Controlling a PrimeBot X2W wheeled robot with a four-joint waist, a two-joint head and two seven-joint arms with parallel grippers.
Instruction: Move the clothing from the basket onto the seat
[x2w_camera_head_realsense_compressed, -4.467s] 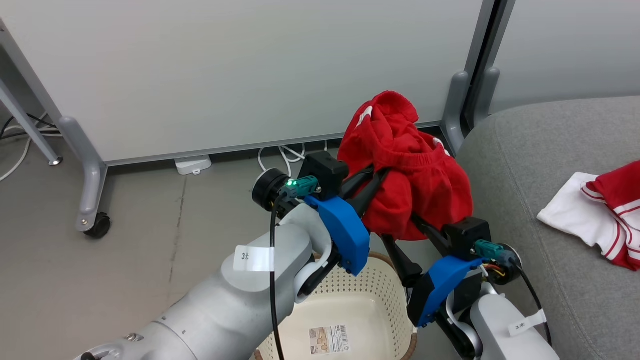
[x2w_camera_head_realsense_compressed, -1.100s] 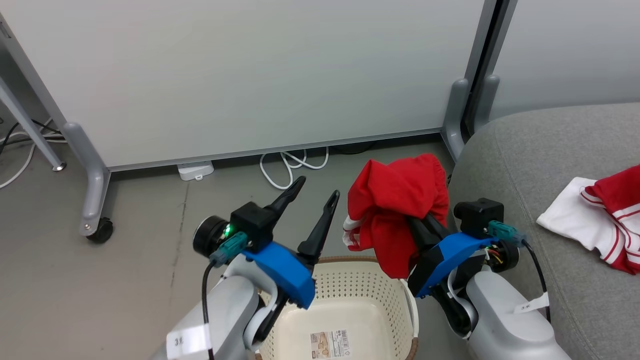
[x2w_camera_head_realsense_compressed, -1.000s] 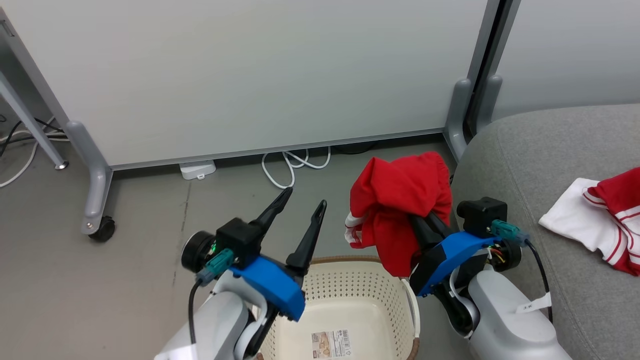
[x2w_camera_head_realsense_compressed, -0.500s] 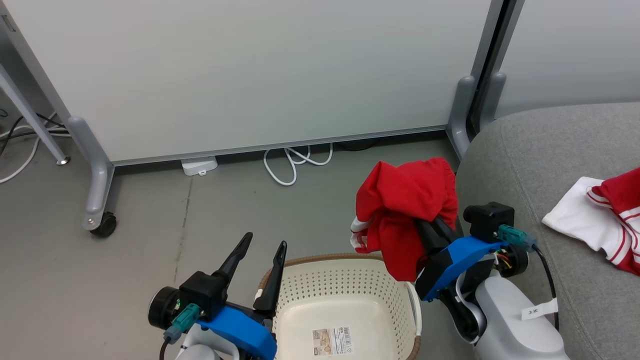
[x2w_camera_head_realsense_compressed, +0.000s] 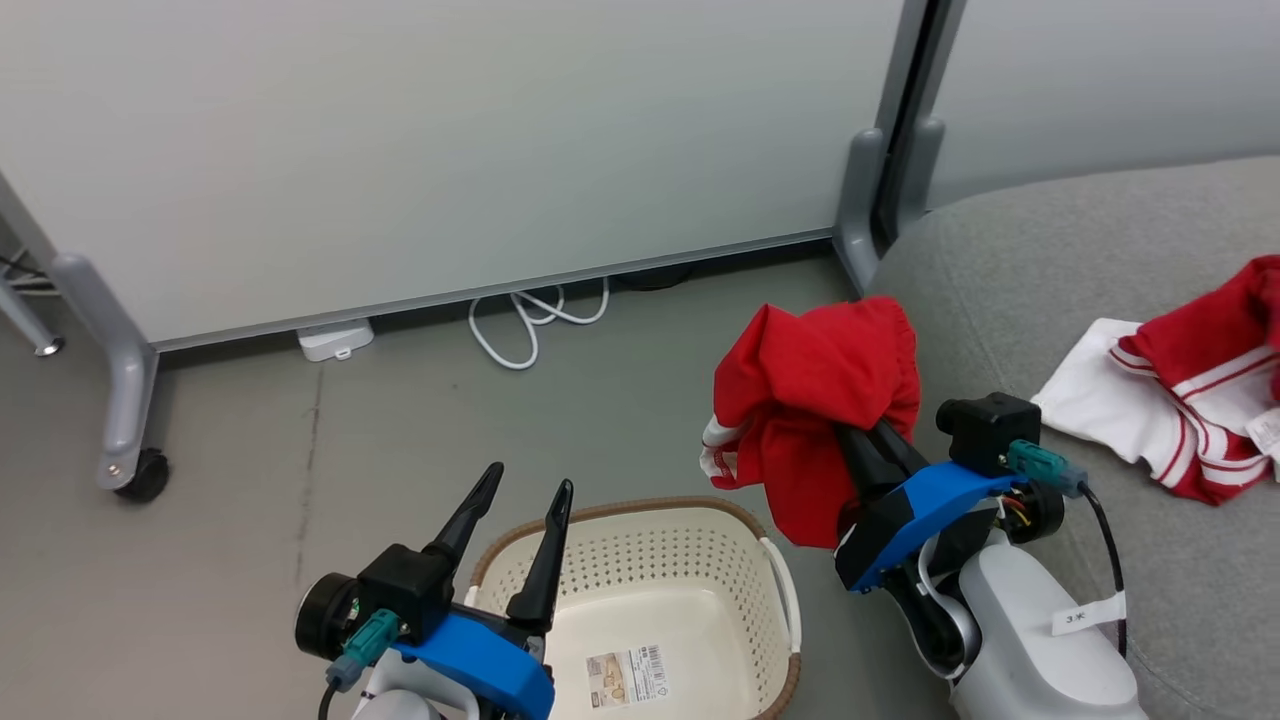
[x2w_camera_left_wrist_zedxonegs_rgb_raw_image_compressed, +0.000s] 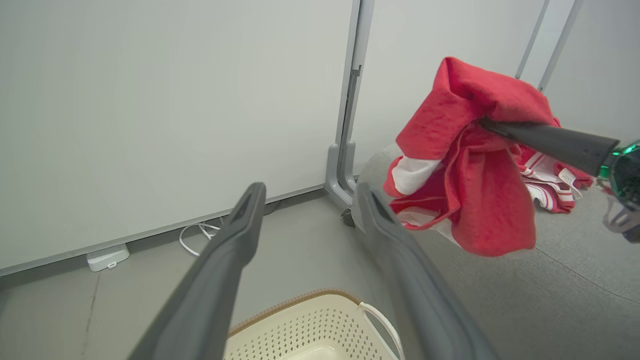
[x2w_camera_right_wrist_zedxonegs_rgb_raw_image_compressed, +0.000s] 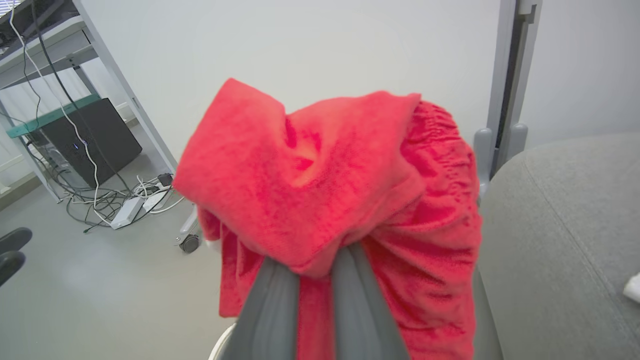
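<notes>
My right gripper (x2w_camera_head_realsense_compressed: 858, 438) is shut on the plain red garment (x2w_camera_head_realsense_compressed: 812, 400), which hangs bunched in the air above the floor, beside the left edge of the grey seat (x2w_camera_head_realsense_compressed: 1050, 240). In the right wrist view the red garment (x2w_camera_right_wrist_zedxonegs_rgb_raw_image_compressed: 325, 175) wraps over my closed fingers (x2w_camera_right_wrist_zedxonegs_rgb_raw_image_compressed: 270, 310). The red and white striped garment (x2w_camera_head_realsense_compressed: 1170, 400) lies on the seat. The cream basket (x2w_camera_head_realsense_compressed: 620, 506) stands on the floor at the bottom, with a barcode sticker inside and no clothing in the part that shows. My left gripper (x2w_camera_head_realsense_compressed: 529, 477) is open over the basket's left rim, holding nothing.
White partition panels stand behind, on grey feet with a caster (x2w_camera_head_realsense_compressed: 140, 478). A white cable loop (x2w_camera_head_realsense_compressed: 530, 320) and an adapter (x2w_camera_head_realsense_compressed: 335, 340) lie on the floor by the panel. A desk frame, a dark box (x2w_camera_right_wrist_zedxonegs_rgb_raw_image_compressed: 95, 140) and tangled cables are further left.
My left arm has dropped back from mid-height to the basket's left rim, now open. The camera has swung right. The red garment, still gripped, now sits against the seat's edge.
</notes>
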